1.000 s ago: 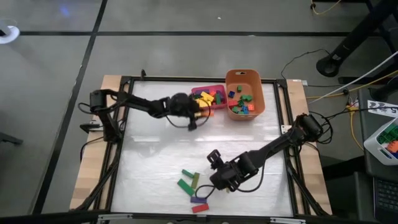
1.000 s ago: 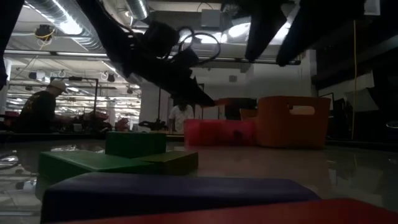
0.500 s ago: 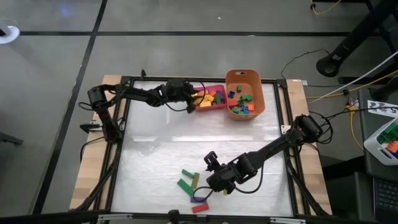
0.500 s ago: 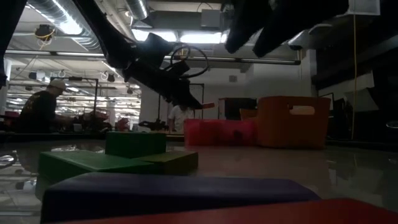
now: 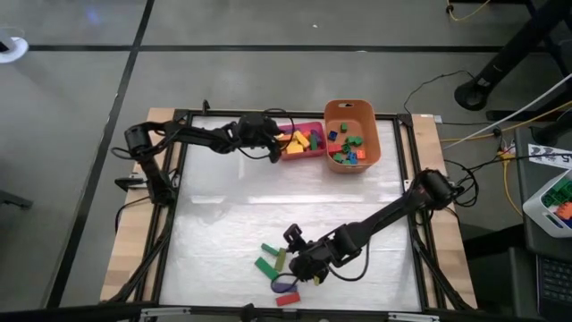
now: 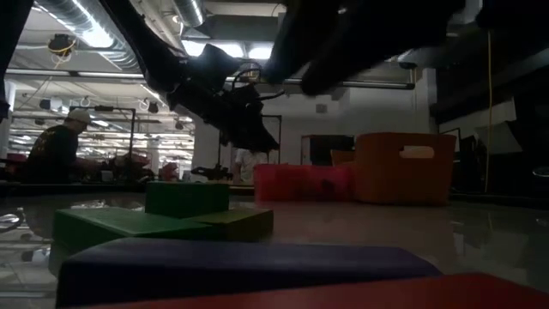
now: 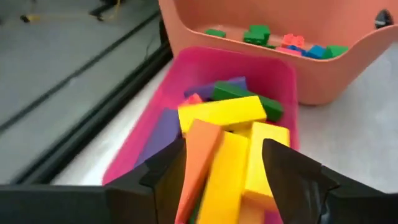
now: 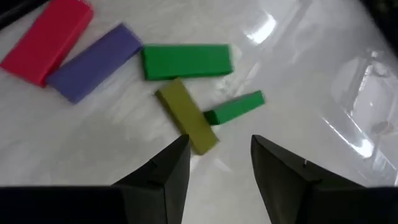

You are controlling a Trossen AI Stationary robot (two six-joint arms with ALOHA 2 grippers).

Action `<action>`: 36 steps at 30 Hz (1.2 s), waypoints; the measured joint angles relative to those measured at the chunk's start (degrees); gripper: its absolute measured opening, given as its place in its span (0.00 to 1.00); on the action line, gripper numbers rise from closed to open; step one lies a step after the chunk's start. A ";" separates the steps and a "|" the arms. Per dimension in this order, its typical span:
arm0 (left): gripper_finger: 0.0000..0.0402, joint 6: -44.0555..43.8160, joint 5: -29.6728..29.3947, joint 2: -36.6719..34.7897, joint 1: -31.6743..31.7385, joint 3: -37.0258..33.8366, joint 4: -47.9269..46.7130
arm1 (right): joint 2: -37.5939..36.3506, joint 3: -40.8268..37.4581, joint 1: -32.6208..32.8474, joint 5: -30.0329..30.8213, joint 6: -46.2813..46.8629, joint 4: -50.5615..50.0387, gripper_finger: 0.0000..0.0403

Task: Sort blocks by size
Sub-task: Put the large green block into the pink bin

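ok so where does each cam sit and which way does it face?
High: above the table, looking straight down; both arms, left gripper at the pink tray.
Low: table height, facing the room; arms overhead.
Left wrist: over the tray, open fingers around the orange bar.
Right wrist: above the loose blocks, fingers open.
Shared: the purple bar in the right wrist, high and low views.

Bare table [image 5: 223, 228] between bars [image 5: 266, 265] and tray [image 5: 315, 153]

- The tray [image 5: 302, 141] sits at the far edge of the surface [image 5: 223, 224], with bars heaped in it.
- The tub [image 5: 352, 134] stands just right of the tray, holding small blocks.
- Five loose bars [image 5: 270, 266] lie well apart from the tray, near the front edge.
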 joint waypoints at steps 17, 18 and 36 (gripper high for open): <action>0.44 0.50 7.31 -14.54 -8.02 0.05 -36.18 | 7.52 -0.04 -7.56 -13.82 -5.95 6.99 0.42; 0.44 0.58 7.31 -14.60 -8.79 0.03 -38.01 | 7.52 -0.04 -7.89 -13.82 -4.37 7.47 0.42; 0.39 0.23 6.90 -14.63 -13.35 -0.01 -42.99 | 10.09 0.55 -7.59 -11.88 31.49 13.18 0.42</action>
